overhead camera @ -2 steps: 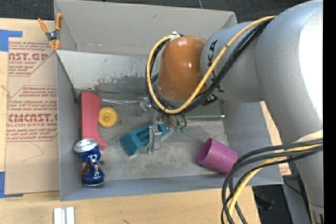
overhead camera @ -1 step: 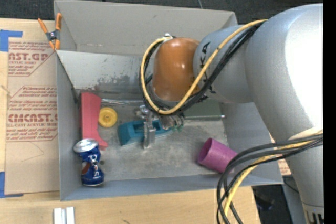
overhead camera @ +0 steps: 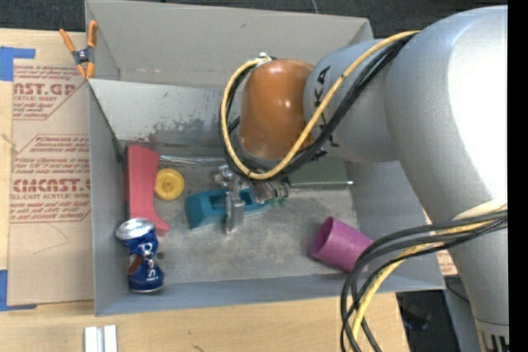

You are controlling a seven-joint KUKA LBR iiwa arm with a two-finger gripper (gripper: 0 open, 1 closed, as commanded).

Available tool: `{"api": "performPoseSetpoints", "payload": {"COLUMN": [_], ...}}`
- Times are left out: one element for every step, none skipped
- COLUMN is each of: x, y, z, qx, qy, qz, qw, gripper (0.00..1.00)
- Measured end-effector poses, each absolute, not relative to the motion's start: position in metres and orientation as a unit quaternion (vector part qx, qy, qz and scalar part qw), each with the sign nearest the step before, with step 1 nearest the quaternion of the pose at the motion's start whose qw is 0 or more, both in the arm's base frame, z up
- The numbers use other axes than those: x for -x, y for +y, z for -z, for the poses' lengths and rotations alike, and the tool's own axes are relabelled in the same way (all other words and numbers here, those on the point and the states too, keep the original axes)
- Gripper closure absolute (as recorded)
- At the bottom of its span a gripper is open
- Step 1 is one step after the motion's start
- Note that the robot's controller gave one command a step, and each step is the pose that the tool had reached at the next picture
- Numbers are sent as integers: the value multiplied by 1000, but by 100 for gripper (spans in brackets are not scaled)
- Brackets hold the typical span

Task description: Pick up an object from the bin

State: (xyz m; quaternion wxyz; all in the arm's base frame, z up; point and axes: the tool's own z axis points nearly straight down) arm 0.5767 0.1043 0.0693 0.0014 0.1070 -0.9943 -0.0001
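Nearest, a crushed blue drink can (overhead camera: 142, 255) and a purple plastic cup (overhead camera: 338, 244) are noted on the grey metal bin (overhead camera: 272, 269) floor. At mid-floor the gripper (overhead camera: 231, 214) is positioned at a teal plastic piece (overhead camera: 202, 208), which is judged to be resting there, unlifted. Claw opening: cannot be told. A confirmed grasp and the lift are judged outstanding. Just beyond, a yellow disc (overhead camera: 169, 185) and a pink bar (overhead camera: 142, 181) are recorded.

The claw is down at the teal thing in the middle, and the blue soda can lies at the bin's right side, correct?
Not quite. The camera view shows the blue soda can in the bin's lower left corner, below the pink block. The gripper is indeed down at the teal thing in the middle.
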Motion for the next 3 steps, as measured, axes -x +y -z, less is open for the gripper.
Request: {"api": "performPoseSetpoints", "payload": {"x": [-577, -577, -579], "y": [119, 119, 131], "z": [-194, -194, -302], "qx": [-124, -124, -130], "qy": [-992, -992, -991], "qz": [0, 0, 0], "qw": [3, 3, 4], "gripper": [100, 100, 100]}}
